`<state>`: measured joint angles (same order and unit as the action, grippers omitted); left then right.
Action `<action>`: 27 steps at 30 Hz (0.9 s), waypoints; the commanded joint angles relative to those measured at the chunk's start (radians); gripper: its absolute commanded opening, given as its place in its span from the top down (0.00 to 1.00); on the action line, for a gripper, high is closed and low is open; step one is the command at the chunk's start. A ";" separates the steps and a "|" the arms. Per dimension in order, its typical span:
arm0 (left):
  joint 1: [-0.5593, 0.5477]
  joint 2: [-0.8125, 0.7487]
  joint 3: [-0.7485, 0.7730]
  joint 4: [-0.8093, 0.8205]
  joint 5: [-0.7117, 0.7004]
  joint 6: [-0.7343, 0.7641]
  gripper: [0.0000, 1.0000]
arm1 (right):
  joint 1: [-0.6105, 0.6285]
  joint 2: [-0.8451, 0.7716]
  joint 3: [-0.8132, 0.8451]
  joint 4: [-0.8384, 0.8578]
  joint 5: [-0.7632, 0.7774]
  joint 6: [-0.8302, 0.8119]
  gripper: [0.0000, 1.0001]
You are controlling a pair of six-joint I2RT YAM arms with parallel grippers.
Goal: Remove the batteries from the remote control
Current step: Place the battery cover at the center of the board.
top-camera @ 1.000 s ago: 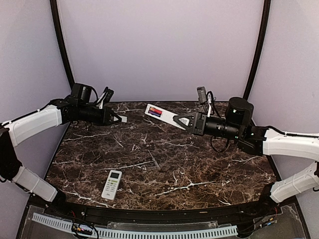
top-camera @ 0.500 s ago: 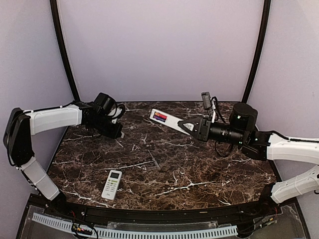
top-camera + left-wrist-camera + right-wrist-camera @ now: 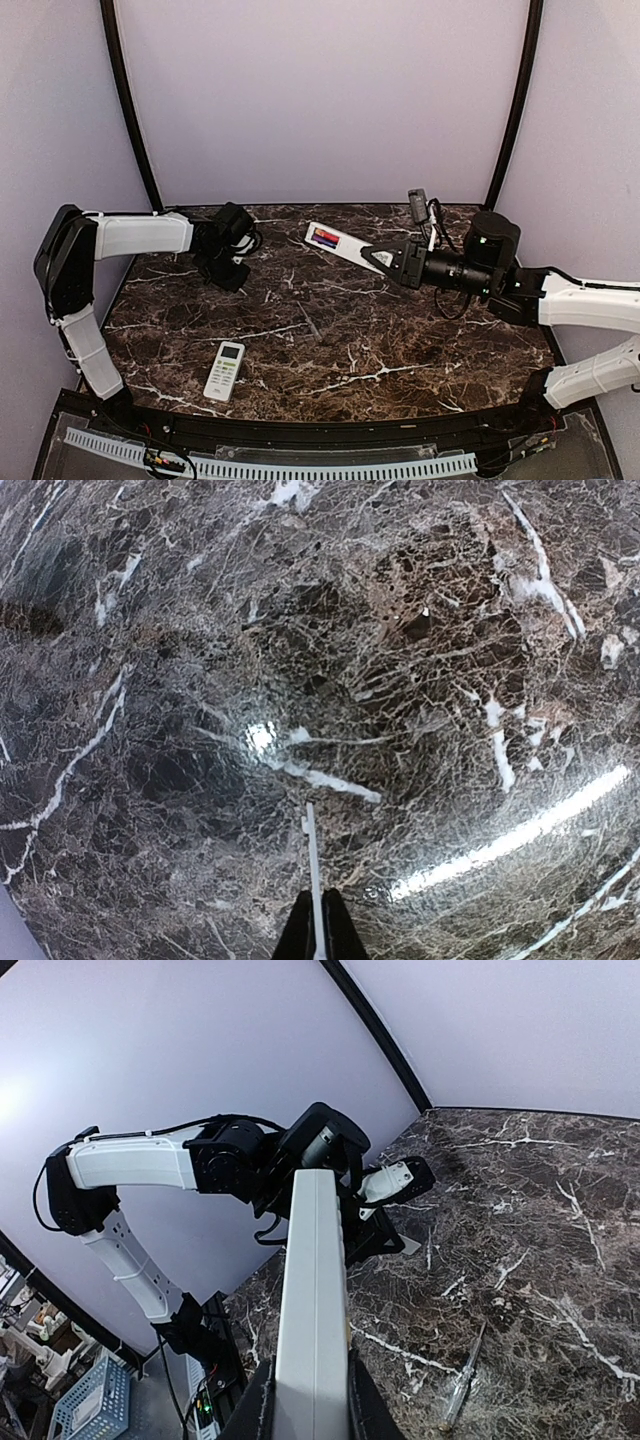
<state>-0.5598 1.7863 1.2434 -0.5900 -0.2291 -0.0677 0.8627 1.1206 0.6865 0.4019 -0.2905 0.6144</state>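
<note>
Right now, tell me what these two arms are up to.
The right gripper holds a white remote up over the far side of the table, its battery bay open with the red batteries not yet out. The left gripper points down at the far left, pinching a thin white piece edge-on, possibly the cover. A second remote and a slim tool lie untouched on the marble.
</note>
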 commanded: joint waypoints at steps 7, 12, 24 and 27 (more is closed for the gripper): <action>-0.015 0.037 0.040 -0.066 0.044 -0.003 0.85 | -0.004 -0.010 -0.004 0.051 0.005 0.004 1.00; -0.019 0.049 0.048 -0.069 0.075 -0.004 0.79 | -0.004 -0.011 -0.005 0.046 0.007 0.004 1.00; -0.021 -0.058 0.027 0.004 0.173 0.004 0.63 | -0.006 -0.049 -0.014 0.013 0.024 -0.002 1.00; -0.002 -0.220 -0.043 0.103 0.179 0.013 0.41 | -0.012 -0.074 -0.013 -0.049 0.040 -0.001 1.00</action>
<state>-0.5747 1.7901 1.2579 -0.5896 -0.0834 -0.0616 0.8627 1.0958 0.6792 0.3809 -0.2821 0.6144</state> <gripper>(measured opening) 0.476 0.172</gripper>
